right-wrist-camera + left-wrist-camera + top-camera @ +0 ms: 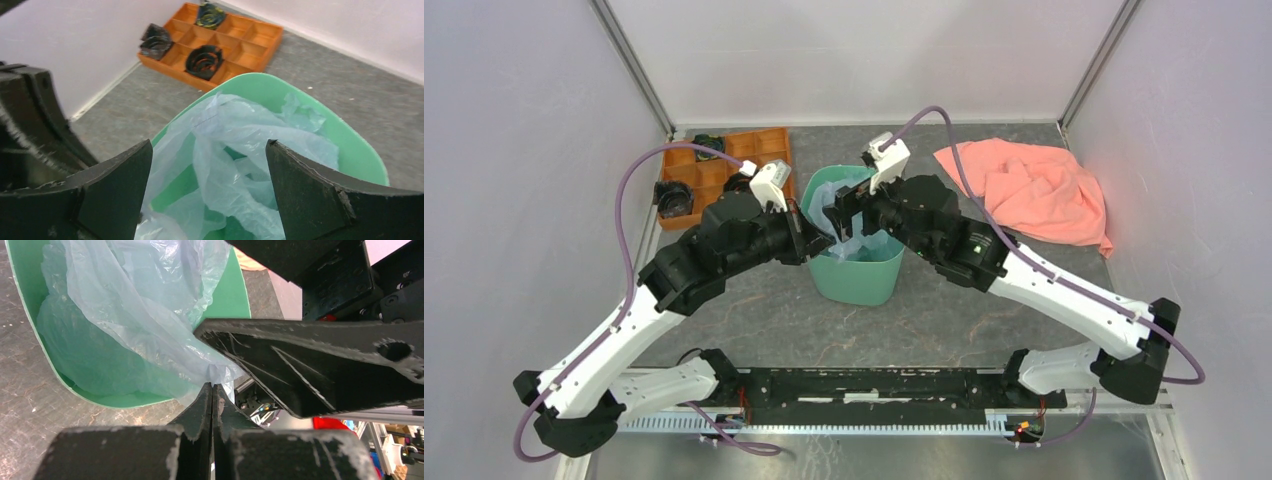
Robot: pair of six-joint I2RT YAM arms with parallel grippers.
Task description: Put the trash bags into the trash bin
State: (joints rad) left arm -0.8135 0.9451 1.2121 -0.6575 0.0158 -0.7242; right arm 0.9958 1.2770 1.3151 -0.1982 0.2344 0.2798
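Note:
The mint-green trash bin (854, 272) stands at the table's middle. The pale blue-grey trash bag (839, 205) lies crumpled inside it, partly draped over the near-left rim. My left gripper (212, 386) is shut, pinching an edge of the bag (135, 305) at the bin's rim (30, 330). My right gripper (210, 150) is open above the bin (350, 145), its fingers (300, 175) wide apart over the bag (235, 145). In the top view the left gripper (812, 232) and the right gripper (849, 205) meet over the bin's left side.
An orange compartment tray (714, 175) with dark items stands at the back left, also in the right wrist view (220, 40). A salmon-pink cloth (1034, 190) lies at the back right. White walls enclose the table on three sides.

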